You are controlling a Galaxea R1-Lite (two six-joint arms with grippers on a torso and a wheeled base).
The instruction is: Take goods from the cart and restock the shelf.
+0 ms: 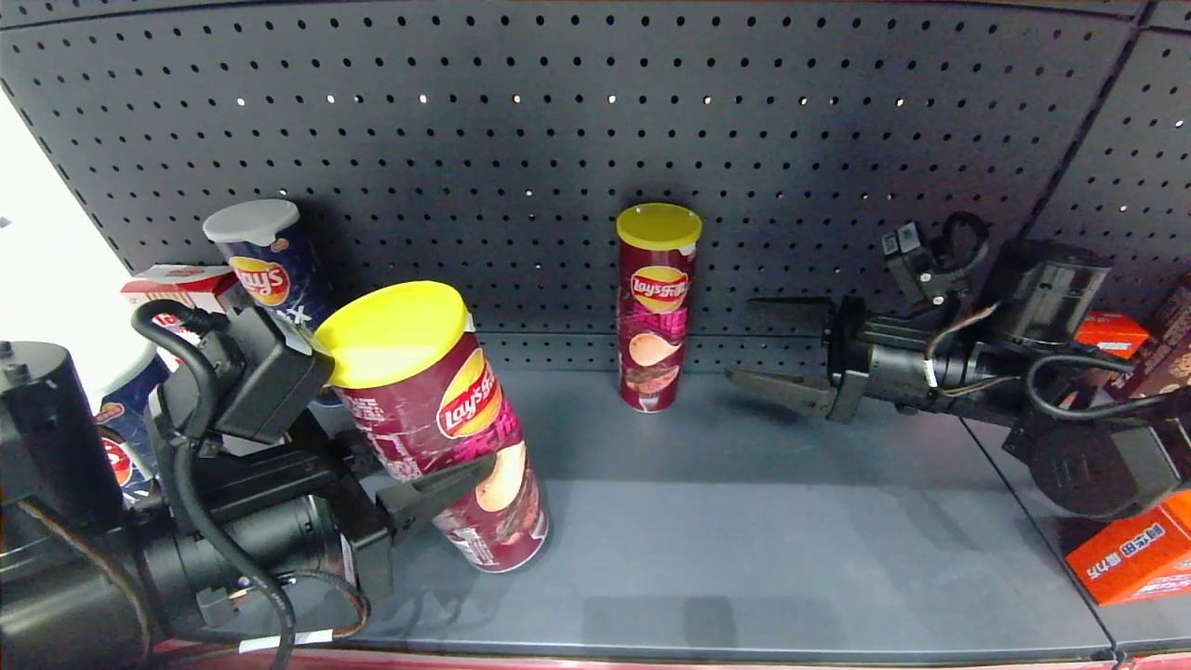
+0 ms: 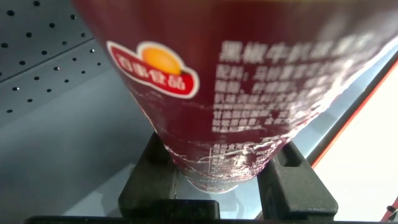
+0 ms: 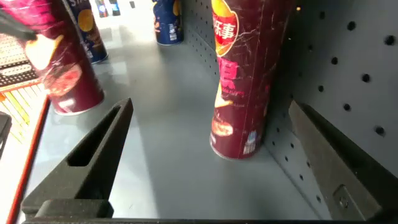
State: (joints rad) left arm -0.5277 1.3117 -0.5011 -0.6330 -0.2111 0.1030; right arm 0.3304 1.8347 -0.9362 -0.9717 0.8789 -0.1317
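Observation:
A maroon chips can with a yellow lid (image 1: 437,419) leans over the front left of the grey shelf (image 1: 744,540), its base at the shelf surface. My left gripper (image 1: 437,470) is shut on its lower half; the left wrist view shows the can (image 2: 236,81) between the two fingers (image 2: 149,183). A second maroon can (image 1: 656,307) stands upright against the pegboard back wall. My right gripper (image 1: 744,340) is open just to that can's right, level with its lower half and not touching it. In the right wrist view this can (image 3: 239,81) stands beyond the spread fingers, and the held can (image 3: 62,68) is farther off.
Two blue cans (image 1: 265,256) (image 1: 116,437) and a red-and-white box (image 1: 177,284) crowd the shelf's left end. Orange boxes (image 1: 1130,554) (image 1: 1112,330) lie on the neighbouring shelf section at right. Bare shelf runs between the two maroon cans and along the front.

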